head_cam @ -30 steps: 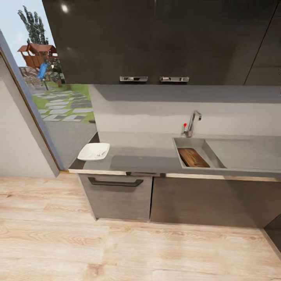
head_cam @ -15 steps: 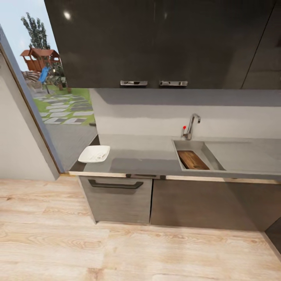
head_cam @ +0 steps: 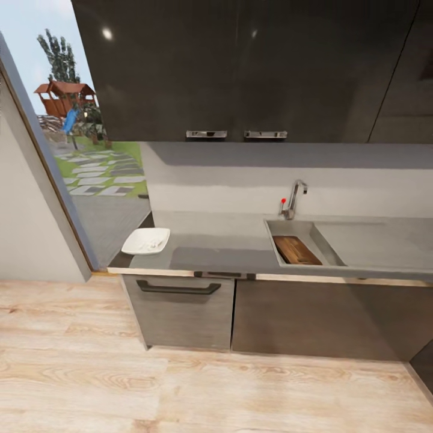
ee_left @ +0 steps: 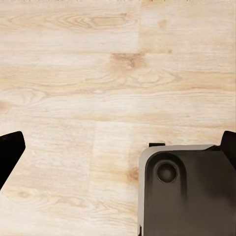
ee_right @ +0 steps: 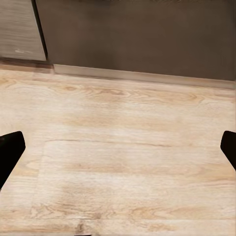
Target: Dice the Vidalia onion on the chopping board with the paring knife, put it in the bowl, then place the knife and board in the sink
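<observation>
The dark brown chopping board (head_cam: 296,251) lies inside the steel sink (head_cam: 282,228), below the curved faucet (head_cam: 294,199) with its red dot. On the grey countertop (head_cam: 222,243), at its left end, sits the white bowl (head_cam: 128,248) with small pale bits in it, too small to make out. The whole onion and the paring knife are out of view. My left gripper (ee_left: 118,152) hangs open over the wooden floor, its dark fingertips (ee_left: 10,152) far apart. My right gripper (ee_right: 118,150) is also open above the floor, in front of the cabinet base.
Dark upper cabinets (head_cam: 240,66) hang above the counter. Grey-brown fronts with a black drawer handle (head_cam: 178,288) stand below it. A glass opening (head_cam: 90,162) onto a garden is at the left. Light wooden floor (head_cam: 180,385) lies between me and the counter. My own base (ee_left: 187,191) shows under the left gripper.
The whole head picture has shifted slightly and the counter looks a little smaller, so the camera has moved. Board, bowl and sink keep their places.
</observation>
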